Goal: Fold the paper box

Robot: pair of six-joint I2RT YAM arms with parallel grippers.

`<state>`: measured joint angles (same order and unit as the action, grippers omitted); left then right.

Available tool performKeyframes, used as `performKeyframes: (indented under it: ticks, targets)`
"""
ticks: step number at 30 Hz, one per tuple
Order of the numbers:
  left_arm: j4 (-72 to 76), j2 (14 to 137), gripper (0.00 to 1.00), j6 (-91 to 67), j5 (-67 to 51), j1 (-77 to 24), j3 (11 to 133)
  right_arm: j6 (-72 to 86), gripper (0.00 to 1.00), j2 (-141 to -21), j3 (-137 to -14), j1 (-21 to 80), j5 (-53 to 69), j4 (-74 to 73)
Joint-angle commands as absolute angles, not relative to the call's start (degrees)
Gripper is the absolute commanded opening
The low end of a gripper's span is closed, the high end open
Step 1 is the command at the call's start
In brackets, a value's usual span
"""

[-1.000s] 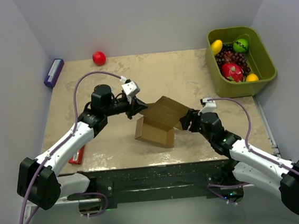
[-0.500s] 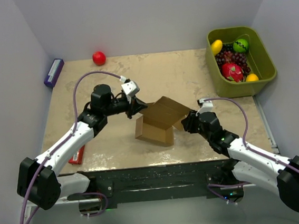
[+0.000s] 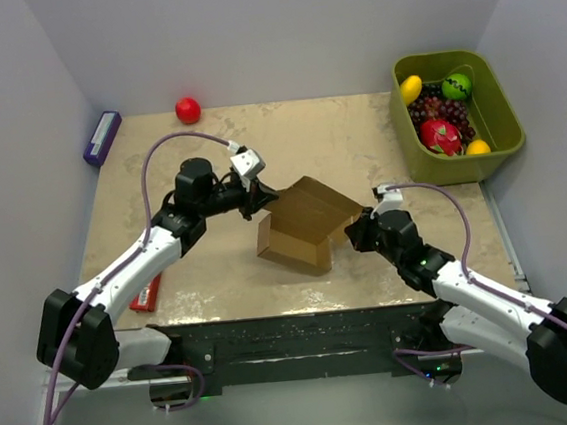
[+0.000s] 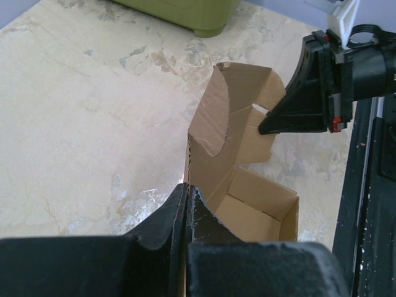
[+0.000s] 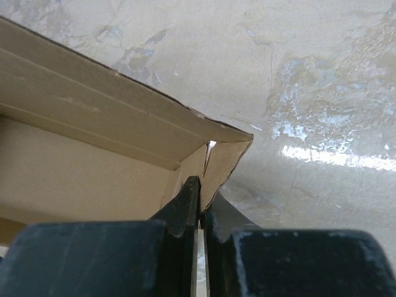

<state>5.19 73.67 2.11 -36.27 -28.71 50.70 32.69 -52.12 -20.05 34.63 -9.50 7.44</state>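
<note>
The paper box (image 3: 300,226) is brown cardboard, half formed, and sits mid-table with its lid flap raised. My left gripper (image 3: 260,203) is shut on the raised lid's left edge. In the left wrist view that gripper (image 4: 187,189) pinches the thin lid, with the open box cavity (image 4: 260,207) beside it. My right gripper (image 3: 351,231) is shut on the box's right side. Seen from the right wrist, this gripper (image 5: 201,185) clamps a small corner flap (image 5: 223,164), and the lid's underside (image 5: 93,154) fills the left. The right gripper (image 4: 265,129) also shows in the left wrist view, touching the raised flap.
A green bin (image 3: 503,141) holding fruit stands at the back right. A red ball (image 3: 187,109) lies at the back, and a purple box (image 3: 102,138) against the left wall. A flat red box (image 3: 146,296) lies partly under the left arm. Walls enclose three sides.
My right gripper has shut on the box's corner flap. The box and the left gripper have shifted slightly, the left still gripping.
</note>
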Motion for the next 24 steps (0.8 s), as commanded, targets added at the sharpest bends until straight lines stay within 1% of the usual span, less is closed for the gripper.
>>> performKeyframes:
  ticks: [1,5,12,19,24]
  targets:
    - [8.43,74.97,0.00,0.44,-33.32,-28.91,52.12,30.06,0.01,-50.19,-25.31,34.63,-11.94,5.20]
    - [7.56,75.23,0.00,2.01,-26.30,-31.54,53.08,28.92,0.00,-50.53,-29.08,34.63,-16.95,2.99]
    - [9.57,77.87,0.00,0.44,-9.69,-37.00,53.44,29.00,0.00,-55.36,-34.45,34.63,-24.43,3.16]
    - [17.66,82.44,0.00,-4.73,-0.46,-39.29,52.47,26.63,0.00,-60.20,-33.75,34.72,-28.12,13.52]
    - [24.42,83.58,0.00,-7.82,2.72,-39.46,48.17,26.81,0.00,-62.58,-32.43,35.24,-29.35,18.27]
